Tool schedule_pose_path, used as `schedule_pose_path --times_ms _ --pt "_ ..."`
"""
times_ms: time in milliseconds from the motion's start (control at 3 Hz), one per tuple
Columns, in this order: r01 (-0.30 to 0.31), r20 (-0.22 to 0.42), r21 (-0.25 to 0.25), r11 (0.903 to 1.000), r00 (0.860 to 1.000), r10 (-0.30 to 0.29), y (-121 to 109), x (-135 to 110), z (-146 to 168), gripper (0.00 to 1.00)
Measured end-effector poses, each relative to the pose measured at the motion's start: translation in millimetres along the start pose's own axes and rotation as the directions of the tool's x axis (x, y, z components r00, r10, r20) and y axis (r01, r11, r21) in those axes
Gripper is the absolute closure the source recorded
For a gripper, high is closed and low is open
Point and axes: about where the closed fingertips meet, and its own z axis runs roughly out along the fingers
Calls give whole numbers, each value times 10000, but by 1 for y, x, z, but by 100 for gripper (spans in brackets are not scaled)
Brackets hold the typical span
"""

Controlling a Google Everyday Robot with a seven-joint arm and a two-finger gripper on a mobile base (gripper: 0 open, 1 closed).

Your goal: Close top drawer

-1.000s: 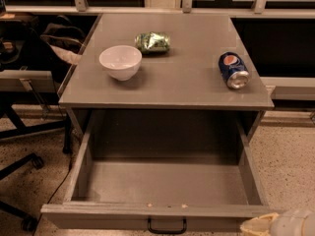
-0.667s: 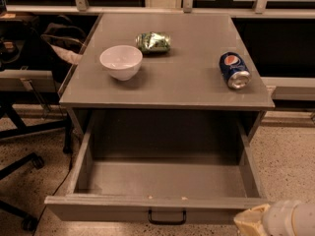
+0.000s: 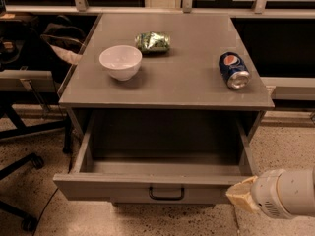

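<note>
The top drawer (image 3: 162, 187) of the grey cabinet is pulled out toward me. Its deep box interior is open and empty, and a small black loop handle (image 3: 166, 194) sits at the centre of its front. My gripper (image 3: 242, 195) comes in from the lower right, white arm with a tan tip, touching or just off the right end of the drawer front. The two lower drawers are hidden.
On the cabinet top (image 3: 162, 90) stand a white bowl (image 3: 120, 61), a crumpled green can (image 3: 153, 42) and a Pepsi can (image 3: 234, 70) lying on its side. An office chair base (image 3: 19, 171) stands at the left. A railing runs along the back.
The drawer front has moved away from me, so the drawer is less far out. My gripper has moved in with it at the right end.
</note>
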Motion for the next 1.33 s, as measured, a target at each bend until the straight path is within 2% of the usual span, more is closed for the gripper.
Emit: schedule_pose_path --times_ms 1000,1333 --pt "-82 116 201 9998 9999 80 -11 -8 9 100" --pt "-16 397 431 9991 9992 -1 -38 -40 20 100"
